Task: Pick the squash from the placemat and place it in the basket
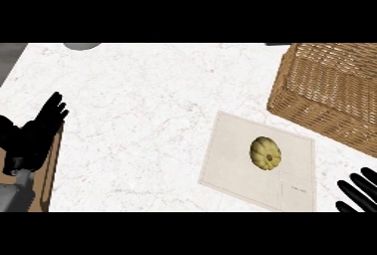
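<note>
Both hands open: right hand (pixel 358 191) cut off, near placemat (pixel 236 164); basket (pixel 324 94) cropped; squash (pixel 266 153) untouched.

Yellow ribbed squash (pixel 266 153) — beige placemat (pixel 236 164), brown woven basket (pixel 324 94) — white veined counter (pixel 147 99).

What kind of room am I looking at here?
Probably a kitchen: a white marble-look counter holds a beige placemat with a yellow squash on it, and a woven wicker basket stands beside it.
</note>
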Robot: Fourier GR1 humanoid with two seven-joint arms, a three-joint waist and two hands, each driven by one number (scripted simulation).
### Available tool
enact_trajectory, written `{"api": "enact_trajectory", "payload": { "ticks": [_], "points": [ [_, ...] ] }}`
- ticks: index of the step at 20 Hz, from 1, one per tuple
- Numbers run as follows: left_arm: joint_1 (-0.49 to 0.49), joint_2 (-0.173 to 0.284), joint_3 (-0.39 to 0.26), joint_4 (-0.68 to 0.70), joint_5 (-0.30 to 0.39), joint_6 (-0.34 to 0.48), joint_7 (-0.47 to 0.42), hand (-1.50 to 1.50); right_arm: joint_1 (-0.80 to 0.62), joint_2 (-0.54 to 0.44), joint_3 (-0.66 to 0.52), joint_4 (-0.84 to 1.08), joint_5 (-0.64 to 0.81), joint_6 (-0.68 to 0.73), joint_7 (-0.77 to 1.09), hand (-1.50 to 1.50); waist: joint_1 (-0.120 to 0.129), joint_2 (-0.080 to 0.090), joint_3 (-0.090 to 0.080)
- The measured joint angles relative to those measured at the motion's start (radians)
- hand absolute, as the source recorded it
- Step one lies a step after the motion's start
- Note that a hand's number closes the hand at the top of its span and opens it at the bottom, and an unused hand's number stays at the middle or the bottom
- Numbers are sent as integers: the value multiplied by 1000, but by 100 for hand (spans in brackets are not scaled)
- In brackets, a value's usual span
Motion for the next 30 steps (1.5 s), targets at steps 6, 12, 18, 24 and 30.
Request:
{"api": "enact_trajectory", "payload": {
  "ticks": [6, 12, 18, 24, 30],
  "points": [
    [-31, -21, 0, -2, -24, -2, 25, 0, 51, 79, -29, 44, -95, -30, -153, -150, 25, 5, 0],
    [-51, -53, 1, -13, -51, -16, 50, 0, -100, 177, 21, 214, -98, -51, -221, -150, 46, 8, 0],
    [-70, -73, 23, 12, -76, -45, 50, 0, -271, 279, 110, 368, -71, -40, -227, -150, 52, 10, 0],
    [-66, -94, 56, 28, -108, -76, 43, 0, -352, 358, 154, 467, 62, -47, -159, -150, 50, 9, -1],
    [-63, -105, 94, 6, -132, -104, 69, 0, -430, 409, 167, 593, 178, -61, -124, -150, 51, 9, -1]
  ]
}}
